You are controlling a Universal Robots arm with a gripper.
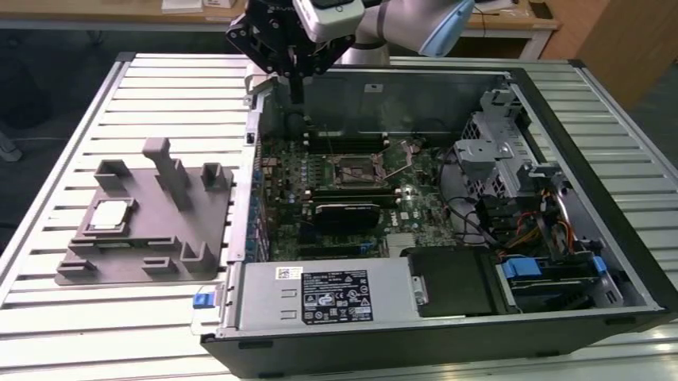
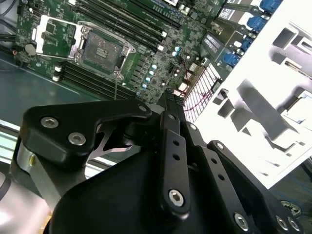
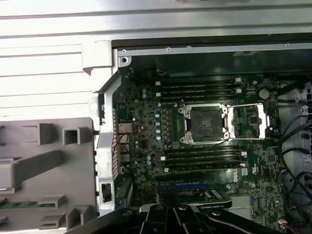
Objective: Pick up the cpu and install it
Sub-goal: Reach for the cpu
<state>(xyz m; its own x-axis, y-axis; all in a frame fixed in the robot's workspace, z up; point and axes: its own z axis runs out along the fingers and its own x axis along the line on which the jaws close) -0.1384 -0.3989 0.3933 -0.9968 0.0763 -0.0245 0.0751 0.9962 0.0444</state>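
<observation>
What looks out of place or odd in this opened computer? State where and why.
The socket stands empty, its metal frame flipped open beside it, while the cpu lies outside the case on the grey tray. Nothing looks spilled or damaged.

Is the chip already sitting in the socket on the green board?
No, the socket is open and empty; the cpu lies on the grey tray.

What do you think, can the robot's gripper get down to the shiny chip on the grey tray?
Probably yes. The cpu lies face up in the tray with nothing over it; the gripper hangs above the edge of the case, off to the side.
</observation>
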